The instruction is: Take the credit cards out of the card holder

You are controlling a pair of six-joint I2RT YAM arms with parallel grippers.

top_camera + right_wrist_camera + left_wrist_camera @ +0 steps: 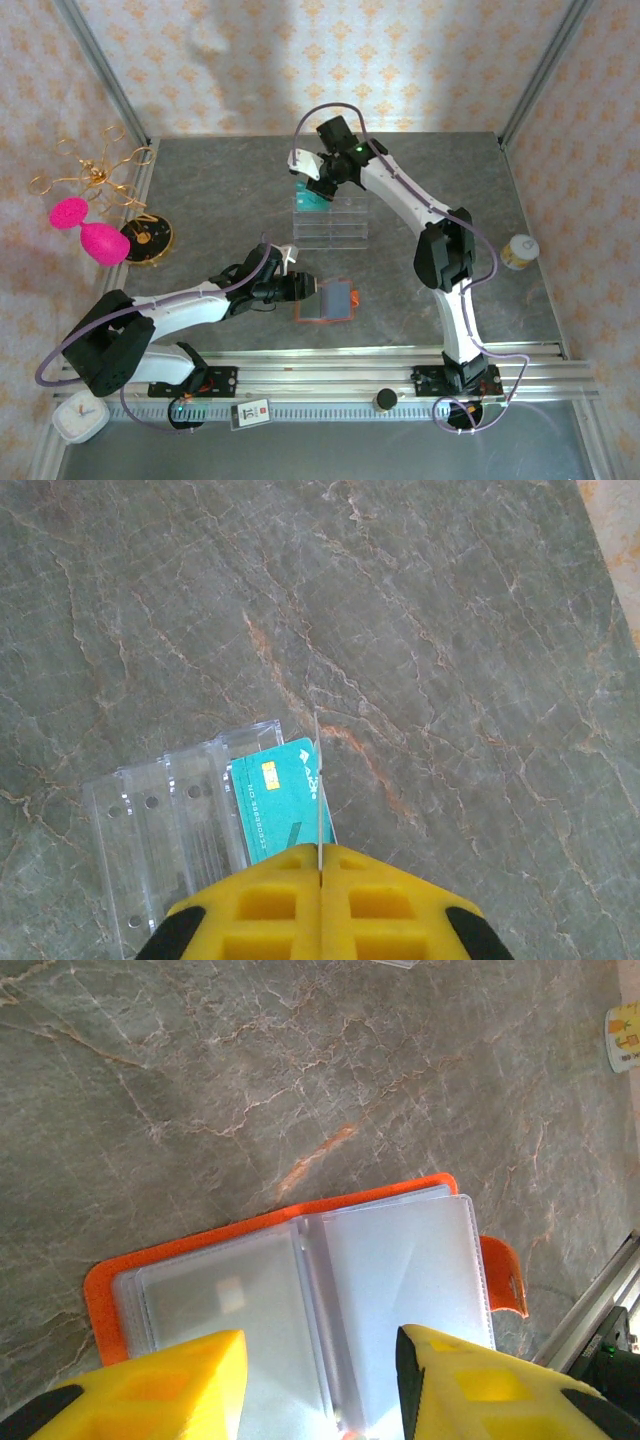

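The orange-red card holder point(335, 300) lies open on the table, its clear sleeves point(400, 1260) spread flat. A dark card with a small pale mark point(232, 1295) shows dimly through the left sleeve. My left gripper point(320, 1345) is open, one yellow finger over each page and the fold between them; it also shows from above point(305, 288). My right gripper point(320, 855) is shut on a thin card point(318, 780) seen edge-on, held over the clear rack point(160, 820). A teal-green credit card point(275, 795) stands in the rack's end slot, just left of the held card.
The clear slotted rack point(335, 225) stands mid-table under the right gripper point(305, 182). A pink object point(85, 230), a gold wire stand point(95, 170) and a black-gold disc point(150, 235) sit at the left. A small jar point(520, 250) sits right. A metal rail point(400, 360) runs along the near edge.
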